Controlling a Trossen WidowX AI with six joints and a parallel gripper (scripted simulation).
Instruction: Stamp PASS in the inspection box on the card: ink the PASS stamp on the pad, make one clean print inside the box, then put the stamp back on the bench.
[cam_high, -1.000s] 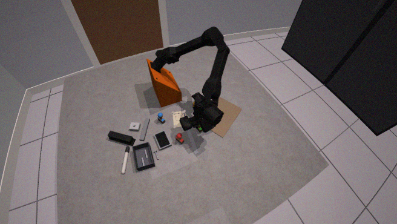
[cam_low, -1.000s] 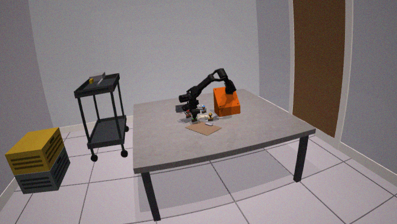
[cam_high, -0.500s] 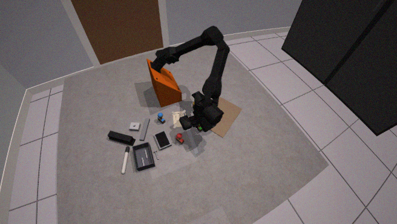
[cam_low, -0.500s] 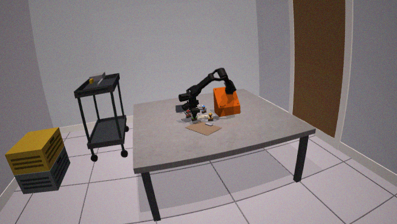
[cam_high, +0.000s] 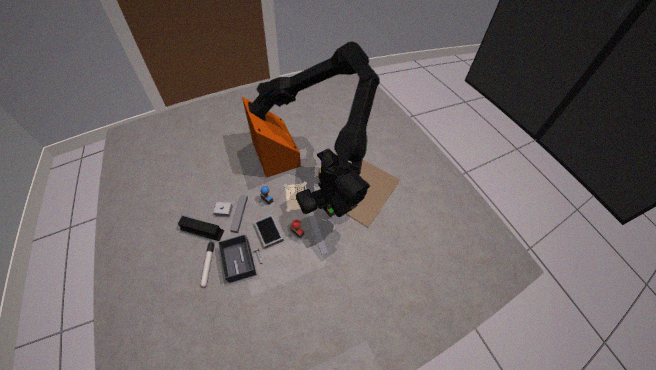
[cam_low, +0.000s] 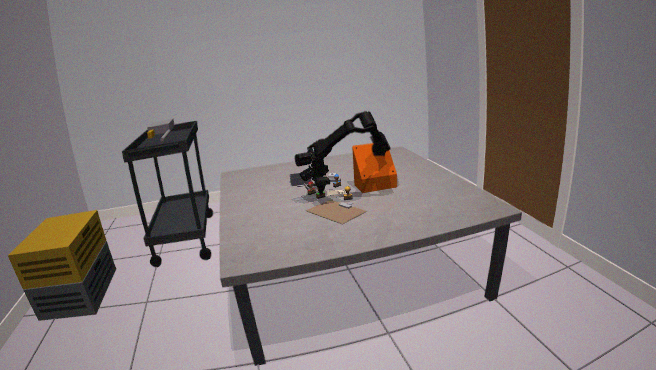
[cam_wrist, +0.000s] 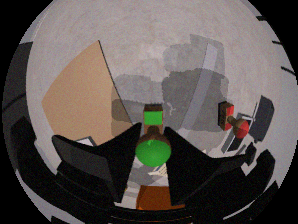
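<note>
My gripper (cam_high: 330, 206) (cam_low: 320, 191) (cam_wrist: 152, 128) is shut on the green-topped stamp (cam_high: 330, 210) (cam_low: 320, 195) (cam_wrist: 153, 152), upright between the fingers. Its label is not readable, and I cannot tell whether its base touches the bench. The cream card (cam_high: 290, 202) (cam_wrist: 159, 170) lies beside the gripper, partly hidden by the arm; its box is too small to make out. The dark ink pad (cam_high: 268, 230) lies open beyond the red stamp (cam_high: 296, 226) (cam_low: 311, 189) (cam_wrist: 241, 128). A blue stamp (cam_high: 265, 191) (cam_low: 336, 177) and a yellow stamp (cam_low: 347, 190) stand near the card.
A brown board (cam_high: 381, 192) (cam_low: 332, 213) (cam_wrist: 80, 95) lies beside the gripper. Flat grey strips (cam_high: 239, 214) (cam_high: 320, 240) lie on both sides of the pad. A dark tray (cam_high: 224, 262), a black block (cam_high: 199, 227) and a white marker (cam_high: 206, 268) are farther off. The orange stand (cam_high: 280, 155) (cam_low: 367, 181) is behind.
</note>
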